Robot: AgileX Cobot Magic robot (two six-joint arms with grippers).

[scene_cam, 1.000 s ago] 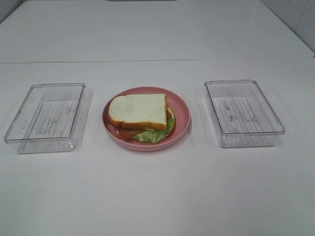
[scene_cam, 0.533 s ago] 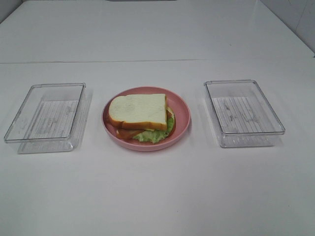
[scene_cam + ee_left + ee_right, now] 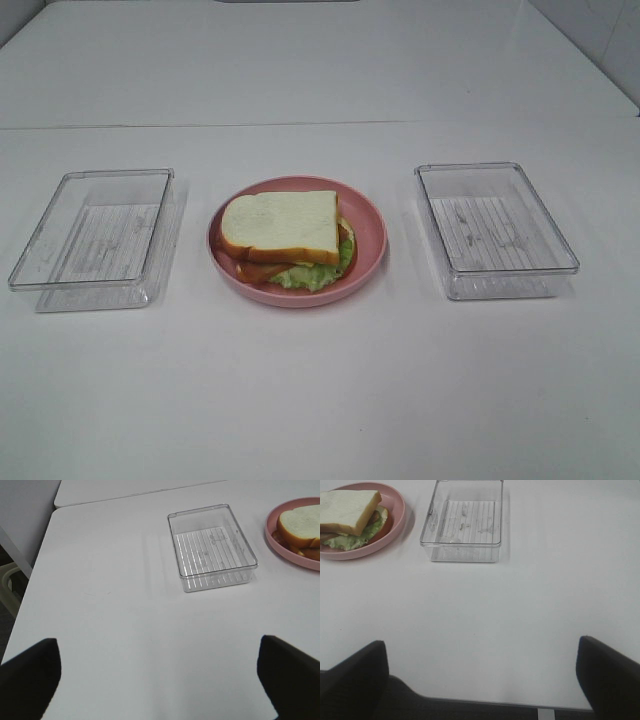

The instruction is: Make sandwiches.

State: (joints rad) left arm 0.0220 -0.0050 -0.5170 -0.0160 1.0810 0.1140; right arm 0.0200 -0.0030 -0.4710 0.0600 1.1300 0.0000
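Nothing moved: one sandwich (image 3: 288, 238), one plate (image 3: 368, 228), two clear trays (image 3: 92, 240).

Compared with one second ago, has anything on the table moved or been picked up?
Nothing visibly changed. The sandwich lies on the pink plate as before, with the left clear box and the right clear box at the same places on either side. Neither hand has taken hold of anything; both are open and away from the plate.
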